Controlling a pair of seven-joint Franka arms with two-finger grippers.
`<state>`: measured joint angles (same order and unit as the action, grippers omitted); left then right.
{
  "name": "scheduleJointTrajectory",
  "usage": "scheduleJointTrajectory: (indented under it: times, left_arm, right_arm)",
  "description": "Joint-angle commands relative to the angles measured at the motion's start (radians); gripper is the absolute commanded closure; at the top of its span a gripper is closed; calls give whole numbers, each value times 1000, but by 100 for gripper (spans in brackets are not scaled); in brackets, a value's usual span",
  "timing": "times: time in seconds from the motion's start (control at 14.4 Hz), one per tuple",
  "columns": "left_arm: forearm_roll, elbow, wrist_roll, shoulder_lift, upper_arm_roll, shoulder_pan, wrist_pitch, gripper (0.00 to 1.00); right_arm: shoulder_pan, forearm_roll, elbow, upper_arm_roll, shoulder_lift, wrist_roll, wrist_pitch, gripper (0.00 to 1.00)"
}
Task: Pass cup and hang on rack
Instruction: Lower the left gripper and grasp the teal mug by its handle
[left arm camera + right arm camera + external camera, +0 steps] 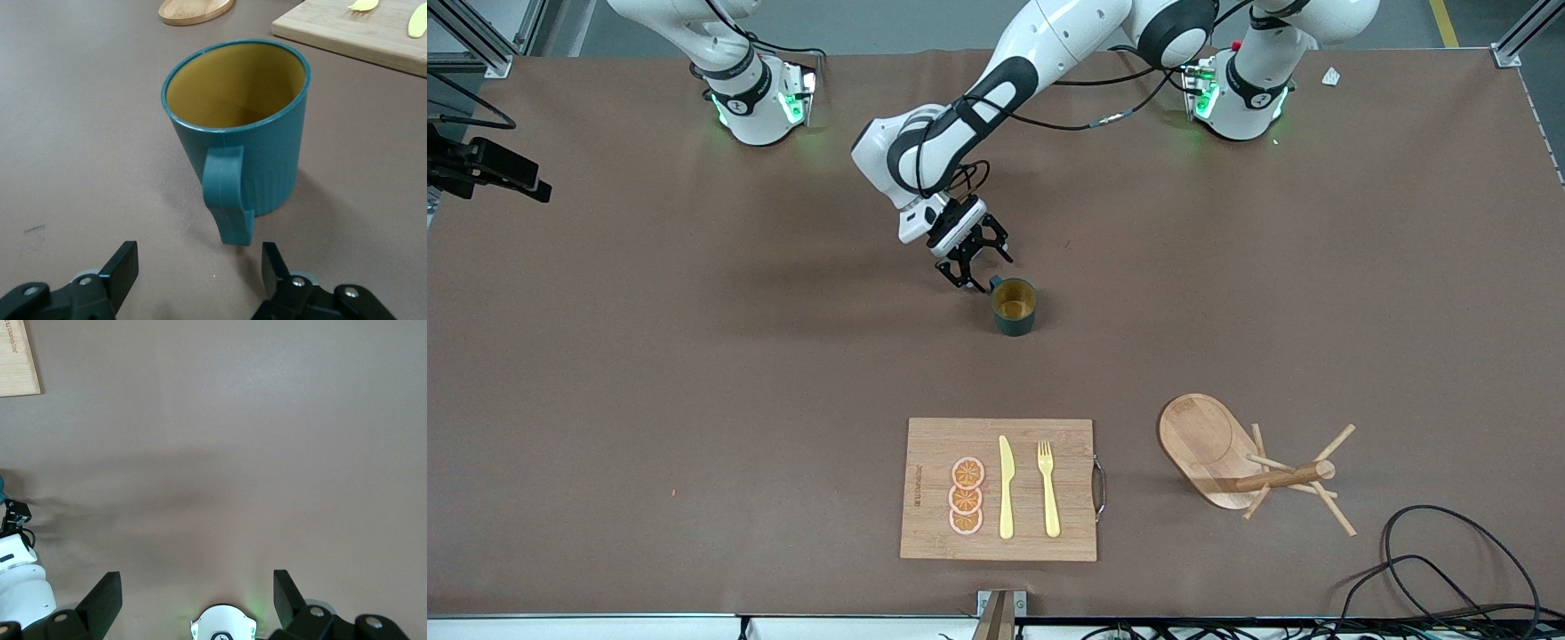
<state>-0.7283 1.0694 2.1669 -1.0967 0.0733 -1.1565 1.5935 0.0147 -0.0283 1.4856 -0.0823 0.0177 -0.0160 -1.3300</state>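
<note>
The dark teal cup (1014, 307) with a mustard-yellow inside stands upright near the middle of the table. Its handle (229, 193) points at my left gripper (971, 274). That gripper is low beside the cup, open and empty (200, 257), with its fingers (123, 267) just short of the handle and not touching it. The wooden rack (1232, 458) is nearer the front camera, toward the left arm's end. It stands upright on its base, with its post (1285, 477) pointing up. My right gripper (197, 580) is open, empty and high over bare table.
A bamboo cutting board (1000, 489) lies near the front edge and holds orange slices (967, 495), a yellow knife (1006, 487) and a yellow fork (1048, 489). Black cables (1440, 569) lie at the front corner by the rack.
</note>
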Motion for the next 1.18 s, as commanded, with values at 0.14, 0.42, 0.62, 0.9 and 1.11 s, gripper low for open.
scheduleJointTrajectory:
  times: [0.14, 0.42, 0.62, 0.9, 1.11]
  left_arm:
    - [-19, -31, 5, -5, -18, -15, -20, 39]
    - [-19, -34, 2, -2, -58, -15, -7, 39]
    - [-19, -35, 1, 0, -63, -15, 2, 44]
    - [-19, -32, 1, -5, -69, -20, 5, 73]
    - [-17, -32, -7, 1, -67, -20, 5, 93]
  right_arm:
    - [7, 1, 25, -5, 25, -1, -9, 0]
    - [7, 1, 25, -5, 25, -1, -9, 0]
    - [7, 1, 25, -5, 25, -1, -9, 0]
    - [10, 1, 25, -5, 25, -1, -8, 0]
    - [10, 1, 25, -5, 25, -1, -9, 0]
